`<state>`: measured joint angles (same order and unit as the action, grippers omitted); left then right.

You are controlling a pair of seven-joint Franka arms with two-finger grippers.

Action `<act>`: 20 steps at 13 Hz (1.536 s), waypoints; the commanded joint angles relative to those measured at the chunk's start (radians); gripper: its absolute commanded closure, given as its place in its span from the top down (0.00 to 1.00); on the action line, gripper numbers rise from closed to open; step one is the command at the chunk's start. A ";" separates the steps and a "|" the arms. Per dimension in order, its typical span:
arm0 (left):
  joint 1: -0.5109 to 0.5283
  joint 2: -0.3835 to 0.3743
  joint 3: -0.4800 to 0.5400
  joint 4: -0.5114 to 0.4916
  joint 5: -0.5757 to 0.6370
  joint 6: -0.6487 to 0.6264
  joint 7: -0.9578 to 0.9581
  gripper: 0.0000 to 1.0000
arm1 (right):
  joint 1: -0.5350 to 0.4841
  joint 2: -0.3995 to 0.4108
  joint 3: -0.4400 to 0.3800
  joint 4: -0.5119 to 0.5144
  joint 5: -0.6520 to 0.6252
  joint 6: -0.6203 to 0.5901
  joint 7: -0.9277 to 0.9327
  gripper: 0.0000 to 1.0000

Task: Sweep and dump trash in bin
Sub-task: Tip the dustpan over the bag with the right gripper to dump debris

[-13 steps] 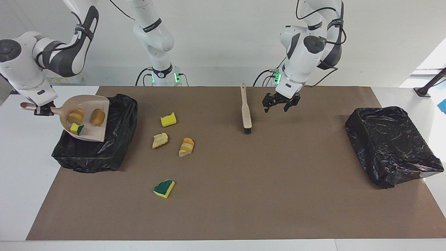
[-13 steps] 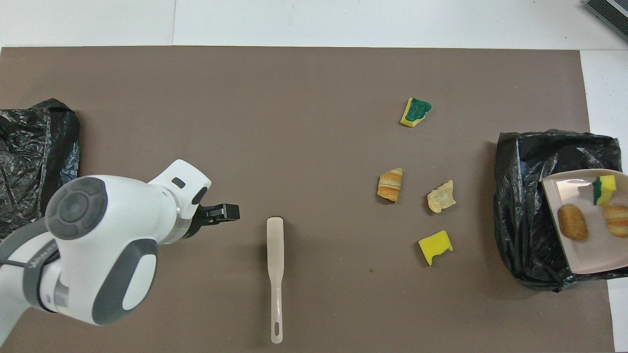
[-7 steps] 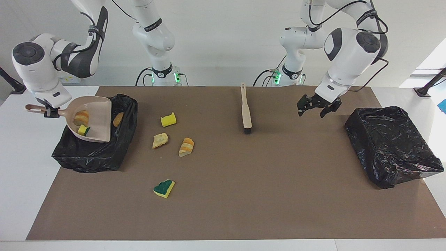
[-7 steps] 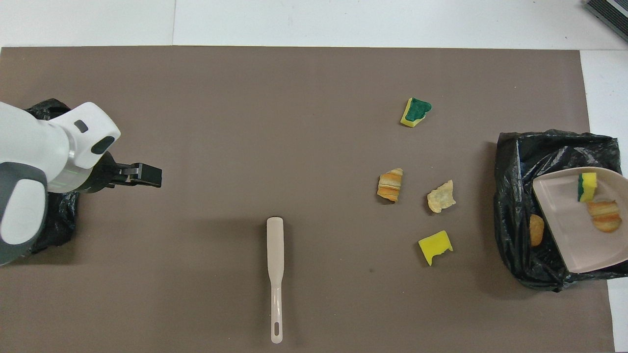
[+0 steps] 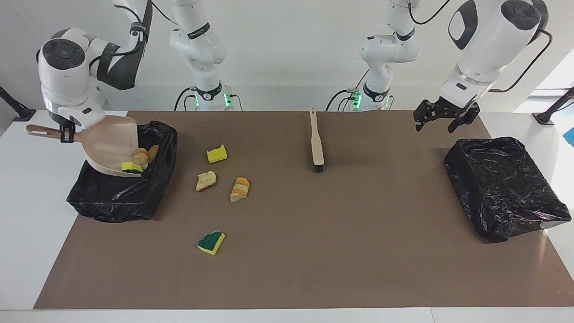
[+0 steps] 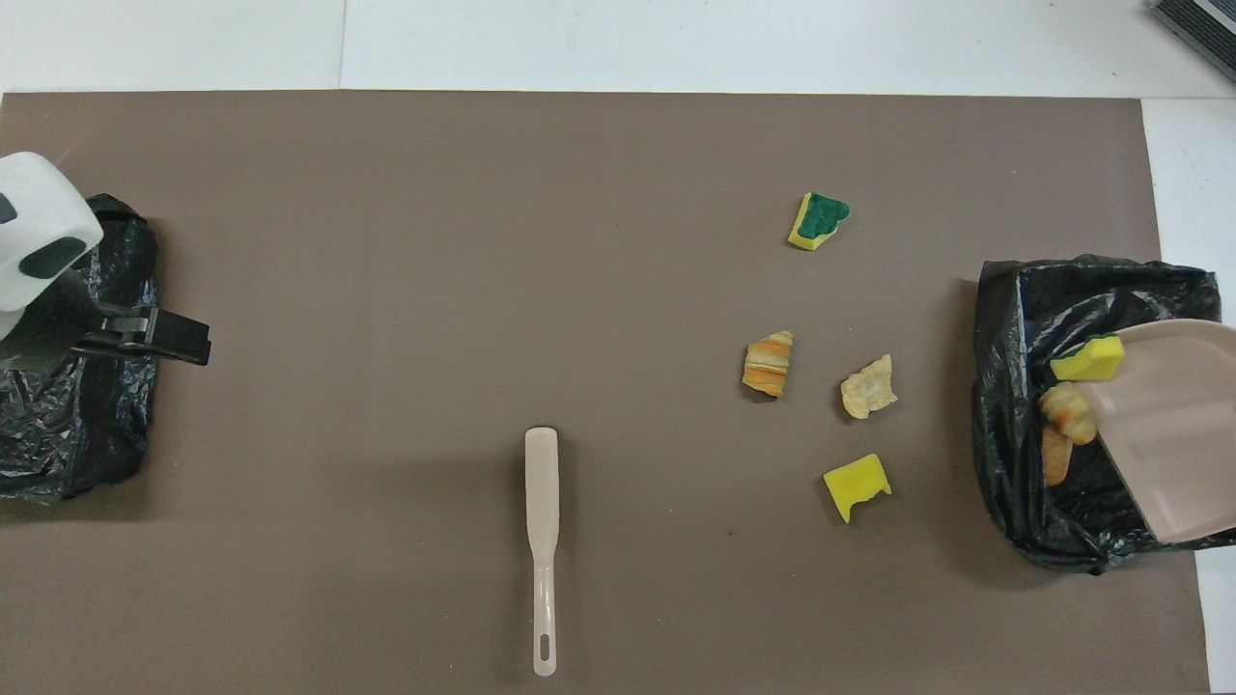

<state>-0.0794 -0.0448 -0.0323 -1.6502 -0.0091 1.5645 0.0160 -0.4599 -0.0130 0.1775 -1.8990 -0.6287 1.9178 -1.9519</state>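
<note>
Trash (image 5: 136, 160) slides off the tilted dustpan (image 5: 112, 143) into the black bin (image 5: 112, 197) at the right arm's end; the right gripper (image 5: 67, 134) is clamped on its handle; four scraps (image 5: 210, 180) lie on the mat beside the bin; the left gripper (image 5: 441, 117) hangs spread wide, holding nothing, by the other bin (image 5: 506, 188).

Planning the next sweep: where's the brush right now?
The brush lies on the brown mat mid-table, near the robots' edge, bristles pointing away from them, unheld.

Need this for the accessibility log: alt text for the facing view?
Right gripper tips a beige dustpan over a black-lined bin, scraps sliding in. Four scraps and a brush lie on the mat; open left gripper hangs above.
</note>
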 commanded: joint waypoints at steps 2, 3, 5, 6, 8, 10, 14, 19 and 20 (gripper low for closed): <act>0.042 0.006 -0.003 0.032 0.014 -0.009 0.041 1.00 | 0.012 -0.048 0.005 -0.012 -0.083 -0.029 0.022 0.00; 0.071 0.002 -0.005 0.011 0.012 0.023 0.079 1.00 | 0.012 -0.053 0.005 -0.008 -0.083 -0.032 0.015 0.00; 0.090 0.003 -0.003 0.010 0.008 0.035 0.098 1.00 | 0.010 -0.083 0.004 -0.003 -0.083 -0.055 0.007 0.00; 0.090 0.003 -0.005 0.006 0.008 0.043 0.098 1.00 | 0.004 -0.093 0.002 -0.006 -0.083 -0.060 -0.001 0.00; 0.078 0.003 -0.005 -0.013 0.008 0.049 0.096 1.00 | -0.006 -0.099 0.000 -0.015 -0.103 -0.057 0.005 0.00; 0.075 0.003 -0.005 -0.014 0.009 0.051 0.096 1.00 | -0.005 -0.128 0.003 -0.052 -0.126 -0.049 0.007 0.00; 0.073 -0.001 -0.006 -0.023 0.009 0.049 0.096 1.00 | 0.007 -0.205 0.007 -0.173 -0.175 0.026 0.102 0.00; 0.073 -0.006 -0.005 -0.029 0.009 0.052 0.091 1.00 | 0.050 -0.151 0.011 -0.071 -0.155 -0.038 0.319 0.00; 0.075 -0.006 -0.006 -0.029 0.009 0.052 0.094 1.00 | 0.069 -0.137 0.011 -0.046 -0.134 -0.089 0.359 0.00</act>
<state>0.0013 -0.0278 -0.0428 -1.6482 -0.0057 1.5935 0.1023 -0.4242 -0.1823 0.1861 -2.0008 -0.7711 1.8956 -1.6669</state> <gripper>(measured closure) 0.000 0.674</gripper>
